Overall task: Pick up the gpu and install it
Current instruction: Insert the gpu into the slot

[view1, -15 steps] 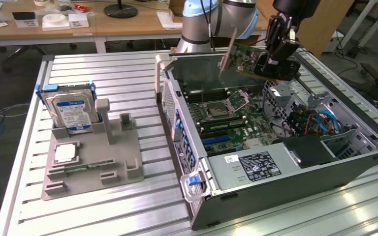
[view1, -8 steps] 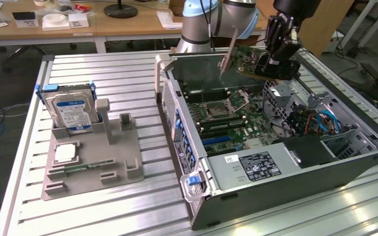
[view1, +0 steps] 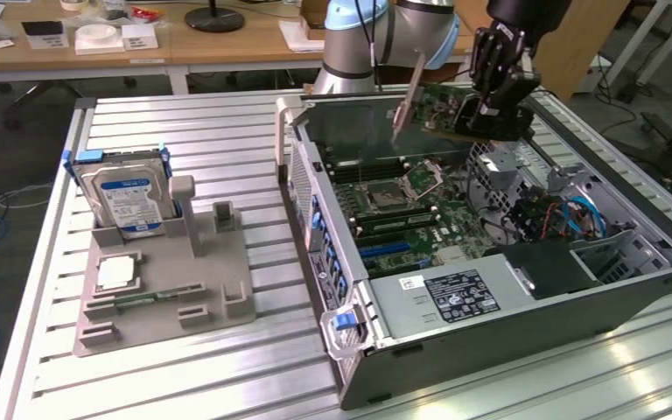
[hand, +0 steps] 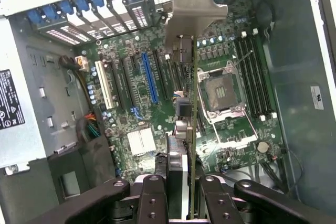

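Gpu (view1: 439, 112) is hanging tilted in the air above the far end of the open computer case (view1: 488, 346), over the motherboard (hand: 131, 93), with its silver bracket (view1: 406, 101) toward the exterior view's left. The gripper (hand: 185, 195) is clamping the card between its fingers. A hard drive (view1: 126, 197) is standing in a gray fixture (view1: 161, 297), well apart on the exterior view's left.

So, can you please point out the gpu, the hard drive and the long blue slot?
gpu (view1: 437, 106): exterior view, on its green circuit board.
hard drive (view1: 126, 199): exterior view, on its blue-white label.
long blue slot (hand: 149, 78): wrist view, on its middle part.
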Controlling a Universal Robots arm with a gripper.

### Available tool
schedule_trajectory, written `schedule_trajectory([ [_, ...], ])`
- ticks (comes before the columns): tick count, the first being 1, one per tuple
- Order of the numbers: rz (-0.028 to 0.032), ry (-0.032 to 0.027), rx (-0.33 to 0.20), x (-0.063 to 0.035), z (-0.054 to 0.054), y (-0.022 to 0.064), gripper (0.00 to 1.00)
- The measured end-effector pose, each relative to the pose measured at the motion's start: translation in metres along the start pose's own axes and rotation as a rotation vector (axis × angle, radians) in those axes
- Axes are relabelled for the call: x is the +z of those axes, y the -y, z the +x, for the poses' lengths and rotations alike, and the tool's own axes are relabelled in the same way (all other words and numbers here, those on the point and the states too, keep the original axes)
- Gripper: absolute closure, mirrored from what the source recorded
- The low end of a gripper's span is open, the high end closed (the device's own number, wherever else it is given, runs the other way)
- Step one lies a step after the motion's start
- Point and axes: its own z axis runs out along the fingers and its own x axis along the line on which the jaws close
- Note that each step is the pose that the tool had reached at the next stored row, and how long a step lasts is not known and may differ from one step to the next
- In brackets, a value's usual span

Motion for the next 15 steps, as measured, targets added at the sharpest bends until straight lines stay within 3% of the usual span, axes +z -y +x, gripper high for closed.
schedule_trajectory([
  [15, 0.0037, -0.0028, -0.112, 0.0005, -0.0007, 0.0027, 0.72],
])
